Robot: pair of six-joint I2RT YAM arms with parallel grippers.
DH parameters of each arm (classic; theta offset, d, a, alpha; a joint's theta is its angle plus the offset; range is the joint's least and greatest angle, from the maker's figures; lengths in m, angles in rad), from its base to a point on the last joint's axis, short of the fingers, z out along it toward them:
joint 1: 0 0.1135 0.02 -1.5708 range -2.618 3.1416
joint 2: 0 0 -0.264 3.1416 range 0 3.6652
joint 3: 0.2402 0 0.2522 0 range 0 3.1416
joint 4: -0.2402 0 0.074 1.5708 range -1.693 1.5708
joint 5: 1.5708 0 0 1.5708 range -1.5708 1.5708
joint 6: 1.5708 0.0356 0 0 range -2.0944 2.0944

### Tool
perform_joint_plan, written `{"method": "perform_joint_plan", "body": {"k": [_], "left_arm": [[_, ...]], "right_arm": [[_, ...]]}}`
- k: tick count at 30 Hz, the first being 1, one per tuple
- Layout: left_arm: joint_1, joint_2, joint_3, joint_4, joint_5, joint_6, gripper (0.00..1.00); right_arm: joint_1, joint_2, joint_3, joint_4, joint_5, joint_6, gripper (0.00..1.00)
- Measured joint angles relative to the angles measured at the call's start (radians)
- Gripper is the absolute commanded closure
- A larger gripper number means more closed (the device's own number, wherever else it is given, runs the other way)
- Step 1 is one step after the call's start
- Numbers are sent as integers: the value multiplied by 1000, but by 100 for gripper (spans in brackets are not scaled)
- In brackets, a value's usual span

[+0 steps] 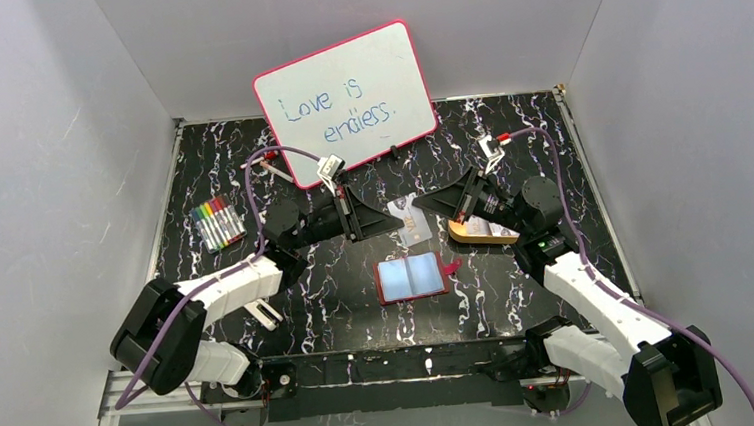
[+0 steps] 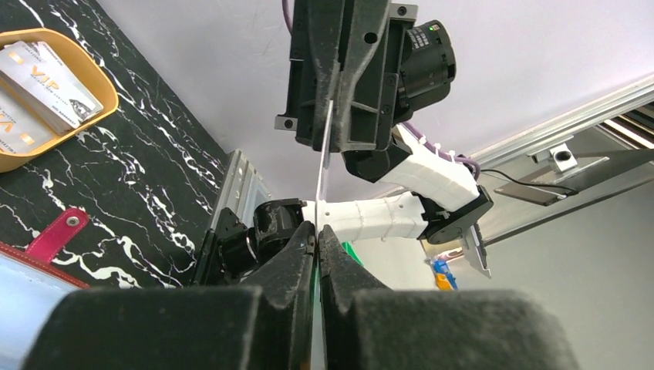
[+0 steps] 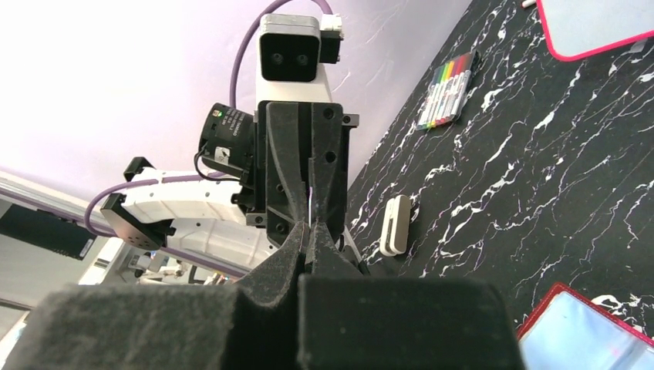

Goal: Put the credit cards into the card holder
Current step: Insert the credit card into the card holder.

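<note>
While left end effector (image 2: 317, 233) and right end effector (image 3: 310, 230) both clamp one card (image 1: 410, 221) mid-air, I reckon it light, stiff, slick: pinch flat faces near an edge. Holder (image 1: 411, 277) lies open on surface (image 1: 570, 159) nearby.

The left arm (image 1: 228, 284) and the right arm (image 1: 589, 293) reach from the near edge of the counter (image 1: 339, 298) toward its middle. Their forearms angle inward, so the hands face each other tip to tip. The left hand (image 1: 382, 221) has its fingers pressed together on one end of a card (image 1: 411, 223). The right hand (image 1: 431, 205) is clamped on the opposite end.
</note>
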Motion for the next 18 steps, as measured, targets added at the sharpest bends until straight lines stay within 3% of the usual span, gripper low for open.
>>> {"method": "perform_joint_plan", "body": {"k": [2, 5, 14, 18], "left_arm": [[-1, 2, 2, 10, 6, -1, 100], [-2, -1, 1, 11, 5, 1, 100], [-2, -47, -37, 13, 10, 2, 100], [-1, -54, -42, 12, 26, 2, 100]], "right_arm": [[-2, 0, 0, -11, 2, -6, 65], [0, -12, 3, -66, -11, -38, 44], [0, -56, 34, -264, -127, -164, 46], [0, -62, 34, -266, -177, -166, 55]]}}
